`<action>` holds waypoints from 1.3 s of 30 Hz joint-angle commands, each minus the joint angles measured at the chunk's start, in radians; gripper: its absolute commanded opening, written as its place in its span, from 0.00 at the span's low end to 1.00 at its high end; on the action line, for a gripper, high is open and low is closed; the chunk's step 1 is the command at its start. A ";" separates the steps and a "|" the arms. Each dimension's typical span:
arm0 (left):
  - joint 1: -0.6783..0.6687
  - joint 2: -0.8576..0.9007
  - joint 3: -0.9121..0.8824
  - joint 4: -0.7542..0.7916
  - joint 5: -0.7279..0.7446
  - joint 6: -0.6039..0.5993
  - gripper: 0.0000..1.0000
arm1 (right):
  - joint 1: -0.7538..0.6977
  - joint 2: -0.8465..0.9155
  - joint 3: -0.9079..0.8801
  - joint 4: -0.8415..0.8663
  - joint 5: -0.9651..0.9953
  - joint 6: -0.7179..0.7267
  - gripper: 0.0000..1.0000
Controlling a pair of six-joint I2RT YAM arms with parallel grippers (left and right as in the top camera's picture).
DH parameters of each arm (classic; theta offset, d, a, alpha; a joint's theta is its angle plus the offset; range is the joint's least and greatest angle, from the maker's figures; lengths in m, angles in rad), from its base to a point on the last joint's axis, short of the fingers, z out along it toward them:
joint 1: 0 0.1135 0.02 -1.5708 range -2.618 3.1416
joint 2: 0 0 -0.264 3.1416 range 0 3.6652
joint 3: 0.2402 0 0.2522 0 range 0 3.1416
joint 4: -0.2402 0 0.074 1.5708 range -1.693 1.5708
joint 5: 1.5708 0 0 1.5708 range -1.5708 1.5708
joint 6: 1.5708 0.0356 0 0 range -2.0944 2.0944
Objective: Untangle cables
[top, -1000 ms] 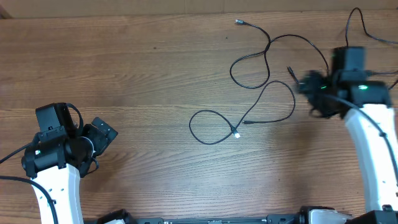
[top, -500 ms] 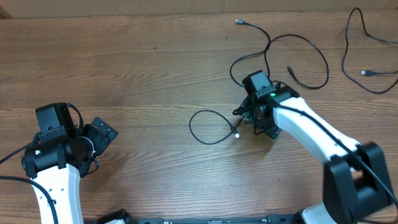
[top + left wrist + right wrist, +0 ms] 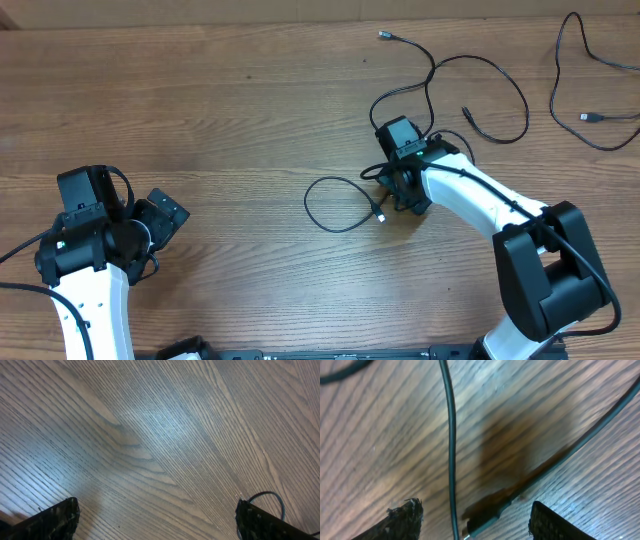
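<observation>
We see the left hand [image 3: 165,215] over the near left part of the counter [image 3: 220,100]. It is released: in its wrist view the fingertips [image 3: 55,517] stand wide apart with only bare wood grain between them, well away from any cord.

The right hand [image 3: 400,188] is low over the tangled cables [image 3: 525,100], which lie right of the counter's middle and reach toward the far edge. One strand starts at a silver plug [image 3: 384,35] near the far edge and runs through several crossing bends. A loop [image 3: 307,205] spreads toward the middle of the counter and ends in a small plug [image 3: 380,213] just beside the right hand.

In the right wrist view this hand is released too. Its fingers [image 3: 405,517] stand apart on either side of a thin strand [image 3: 451,435] that runs straight between them. A second strand [image 3: 600,425] crosses slantwise, and its plug end [image 3: 480,521] also lies between the fingers. As far as we can see, neither finger touches a strand.

A separate cable [image 3: 553,80] lies by the far right corner, apart from the tangle.
</observation>
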 commanded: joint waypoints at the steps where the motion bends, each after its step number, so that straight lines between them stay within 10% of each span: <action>1: 0.005 -0.003 -0.008 0.001 -0.010 -0.010 0.99 | 0.004 0.027 -0.043 0.005 -0.026 0.020 0.67; 7: 0.005 -0.003 -0.008 0.001 -0.010 -0.010 1.00 | 0.004 0.044 -0.143 0.090 -0.029 0.030 0.60; 13: 0.005 -0.003 -0.008 0.001 -0.010 -0.010 1.00 | 0.002 0.044 -0.175 0.097 -0.024 0.026 0.04; 28: 0.005 -0.003 -0.008 0.001 -0.010 -0.010 1.00 | -0.177 -0.237 0.042 -0.426 0.363 -0.032 0.04; 39: 0.005 -0.003 -0.008 0.001 -0.010 -0.010 0.99 | -0.451 -0.520 0.071 -0.440 0.463 -0.137 0.04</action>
